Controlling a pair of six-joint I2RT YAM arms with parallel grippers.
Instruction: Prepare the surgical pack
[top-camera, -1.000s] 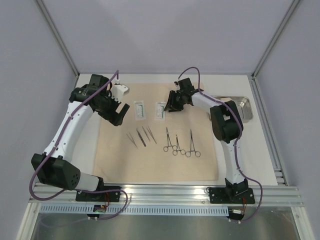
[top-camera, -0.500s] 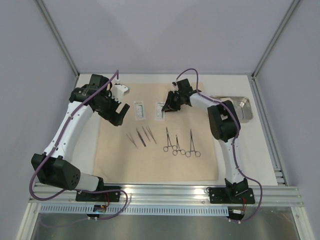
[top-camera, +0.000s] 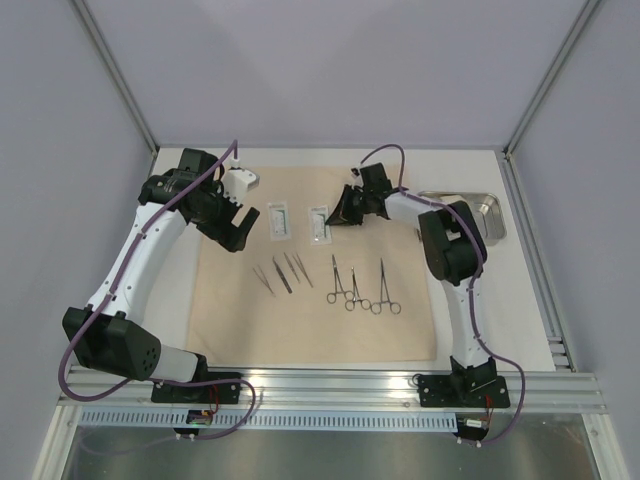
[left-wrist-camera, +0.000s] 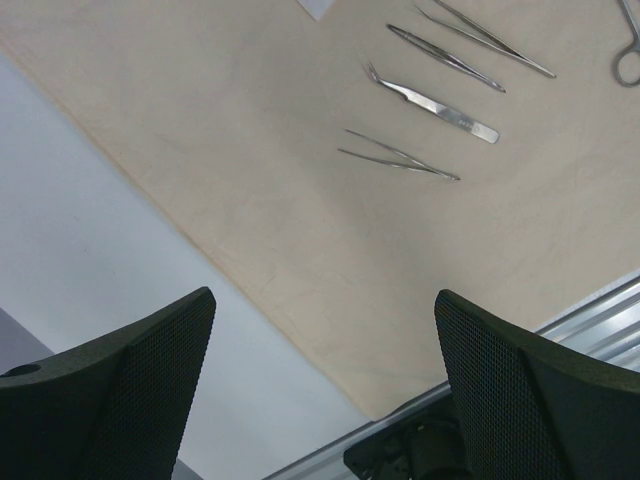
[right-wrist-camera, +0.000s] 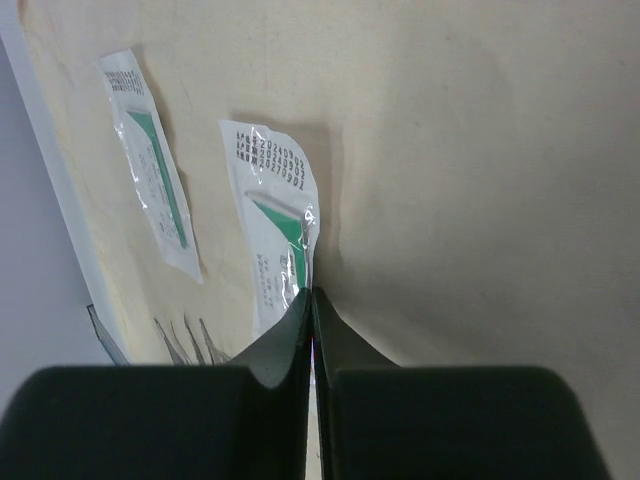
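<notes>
A tan cloth sheet (top-camera: 310, 325) covers the table's middle. On it lie two white packets (top-camera: 277, 222) (top-camera: 319, 222), several tweezers (top-camera: 282, 272) and three scissor-handled clamps (top-camera: 362, 288). My right gripper (top-camera: 340, 217) is shut low over the cloth, its tips (right-wrist-camera: 310, 292) pinching the right edge of the right-hand packet (right-wrist-camera: 270, 235). The other packet (right-wrist-camera: 155, 165) lies apart. My left gripper (top-camera: 235, 235) hangs open and empty above the cloth's left edge (left-wrist-camera: 300, 220), with the tweezers (left-wrist-camera: 440, 100) ahead of it. The steel tray (top-camera: 492, 215) sits empty at the far right. No gauze pads show.
White table (top-camera: 175, 290) borders the cloth on the left and right. An aluminium rail (top-camera: 330, 385) runs along the near edge, also showing in the left wrist view (left-wrist-camera: 600, 320). Grey walls enclose the back and both sides.
My right wrist has shifted slightly back and right, with the fingers staying at the packet's edge. The packet has nudged a little. The left arm has not moved.
</notes>
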